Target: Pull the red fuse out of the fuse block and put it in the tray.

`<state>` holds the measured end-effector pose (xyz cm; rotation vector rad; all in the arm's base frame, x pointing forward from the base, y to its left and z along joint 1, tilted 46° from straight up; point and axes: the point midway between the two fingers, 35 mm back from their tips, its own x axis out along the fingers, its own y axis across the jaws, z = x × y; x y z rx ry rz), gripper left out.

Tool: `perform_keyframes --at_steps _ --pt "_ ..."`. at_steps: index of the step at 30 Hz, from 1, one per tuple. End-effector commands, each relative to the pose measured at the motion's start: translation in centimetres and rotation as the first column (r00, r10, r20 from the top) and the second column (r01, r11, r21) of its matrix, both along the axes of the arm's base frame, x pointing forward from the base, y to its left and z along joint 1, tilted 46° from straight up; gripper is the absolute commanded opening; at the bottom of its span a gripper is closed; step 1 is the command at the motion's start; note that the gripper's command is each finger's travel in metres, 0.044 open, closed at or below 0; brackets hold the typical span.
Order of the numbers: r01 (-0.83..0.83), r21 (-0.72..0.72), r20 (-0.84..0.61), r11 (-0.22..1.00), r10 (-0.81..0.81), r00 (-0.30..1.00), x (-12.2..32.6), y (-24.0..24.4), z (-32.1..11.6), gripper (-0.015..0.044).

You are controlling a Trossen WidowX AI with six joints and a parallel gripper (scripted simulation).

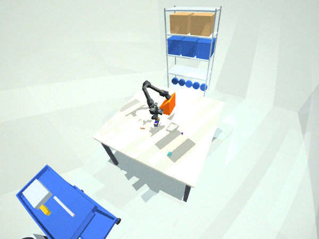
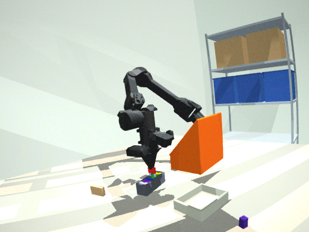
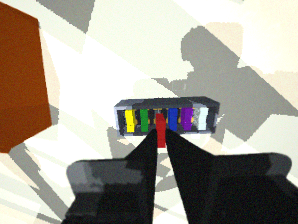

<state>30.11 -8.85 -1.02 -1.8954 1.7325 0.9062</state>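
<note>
Red fuse (image 3: pixel 160 131): lower end hidden between hand (image 3: pixel 161 150) fingers, wrist view. Fuse block (image 1: pixel 157 122): fuses too small to separate, top view. Blue bin (image 1: pixel 64 207): cut by frame's bottom edge.

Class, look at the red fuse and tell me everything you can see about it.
The red fuse is a small, plain red block, standing upright. The gripper is shut on its top from above. It sits raised above the fuse block, over the gap between the green fuse and the blue fuse. Whether its lower end is clear of the slot cannot be seen.
</note>
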Motion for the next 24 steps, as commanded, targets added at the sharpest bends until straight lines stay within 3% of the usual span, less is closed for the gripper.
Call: perform_keyframes --at_steps 1,24 --pt "0.003 0.000 0.005 1.000 -0.003 1.000 0.1 0.2 0.2 0.0000" --pt "0.001 0.006 0.006 1.000 -0.001 1.000 0.7 2.7 1.0 0.0000"
